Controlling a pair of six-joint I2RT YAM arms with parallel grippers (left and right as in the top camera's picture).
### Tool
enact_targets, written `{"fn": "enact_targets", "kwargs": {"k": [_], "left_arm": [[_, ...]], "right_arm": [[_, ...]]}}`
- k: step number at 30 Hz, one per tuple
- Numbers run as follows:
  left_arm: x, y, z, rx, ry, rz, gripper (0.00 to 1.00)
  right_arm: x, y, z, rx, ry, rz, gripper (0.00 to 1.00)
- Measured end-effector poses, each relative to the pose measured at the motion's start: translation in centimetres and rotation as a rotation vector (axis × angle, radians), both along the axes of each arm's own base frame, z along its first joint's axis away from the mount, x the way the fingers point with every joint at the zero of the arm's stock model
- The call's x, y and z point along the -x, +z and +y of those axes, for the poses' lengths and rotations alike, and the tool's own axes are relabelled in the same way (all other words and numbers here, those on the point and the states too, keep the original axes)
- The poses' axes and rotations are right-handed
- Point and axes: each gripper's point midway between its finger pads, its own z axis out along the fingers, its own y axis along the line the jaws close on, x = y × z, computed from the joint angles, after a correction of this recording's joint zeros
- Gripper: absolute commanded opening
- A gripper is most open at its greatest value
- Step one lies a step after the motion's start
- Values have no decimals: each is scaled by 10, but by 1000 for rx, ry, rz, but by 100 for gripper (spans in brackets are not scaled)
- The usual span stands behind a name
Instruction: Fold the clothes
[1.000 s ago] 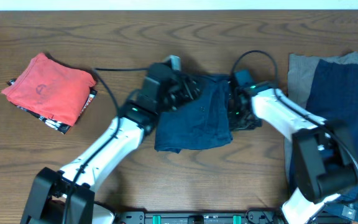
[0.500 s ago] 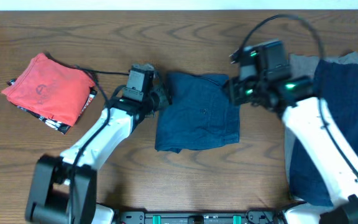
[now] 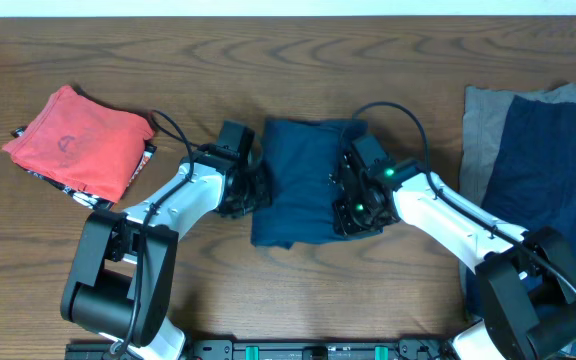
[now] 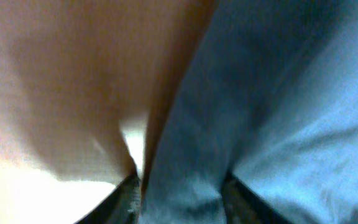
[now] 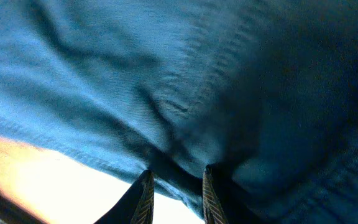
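Note:
The folded navy denim shorts (image 3: 303, 185) lie at the table's middle. My left gripper (image 3: 253, 192) is low at their left edge. In the left wrist view its fingers (image 4: 180, 190) stand apart, with the blue cloth edge (image 4: 266, 93) between them. My right gripper (image 3: 353, 205) is at the shorts' right edge. In the right wrist view its narrow jaws (image 5: 176, 180) stand part open at the denim (image 5: 166, 74).
A folded red garment (image 3: 78, 140) lies on a dark printed piece at the far left. A grey cloth (image 3: 483, 125) under a large navy cloth (image 3: 553, 190) covers the right side. Bare wooden table (image 3: 298, 290) shows in front.
The left arm came down from above the shorts and the right arm lifted briefly. Both are now down at the shorts' left and right sides. The shorts look about as wide as before.

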Motion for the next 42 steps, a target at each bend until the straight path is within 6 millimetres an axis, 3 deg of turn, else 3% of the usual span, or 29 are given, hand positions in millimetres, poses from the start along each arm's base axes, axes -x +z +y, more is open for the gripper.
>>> {"fn": "enact_targets", "kwargs": {"k": [3, 6, 9, 12, 13, 14, 15, 16, 19, 23, 26, 30, 34, 39, 42], "left_arm": [[30, 2, -5, 39, -18, 130, 28], [51, 6, -15, 82, -42, 211, 24], [68, 13, -27, 113, -81, 258, 24], [77, 29, -40, 135, -131, 236, 25], [77, 36, -43, 145, -146, 208, 28], [75, 43, -45, 148, -156, 175, 41], [71, 51, -44, 144, -166, 124, 62], [64, 61, -42, 134, -163, 60, 73], [33, 83, -32, 89, -147, -145, 81], [-24, 111, -20, 47, -146, -438, 81], [-57, 119, -14, 35, -179, -575, 82], [-76, 98, -13, 47, -267, -577, 94], [-91, 66, -23, 118, -354, -501, 96], [-117, 52, -44, 238, -411, -474, 96], [-120, 43, -57, 323, -429, -442, 96]], "right_arm": [[0, -11, -14, 46, -50, -1, 30], [-16, -16, -27, 45, -121, -42, 32], [-52, -13, -43, 33, -209, -148, 31], [-105, -4, -72, 28, -334, -316, 32], [-114, -2, -80, 28, -361, -345, 32], [-123, 1, -89, 30, -387, -370, 32], [-129, 5, -97, 28, -408, -383, 34], [-134, 9, -101, 24, -414, -392, 36], [-143, 24, -101, 5, -400, -395, 43], [-146, 49, -90, -7, -356, -363, 49], [-141, 61, -78, -10, -314, -333, 51], [-128, 64, -64, -6, -267, -292, 54], [-115, 60, -58, 2, -242, -249, 56], [-107, 57, -59, 14, -235, -216, 58], [-104, 56, -60, 22, -235, -206, 59]]}}
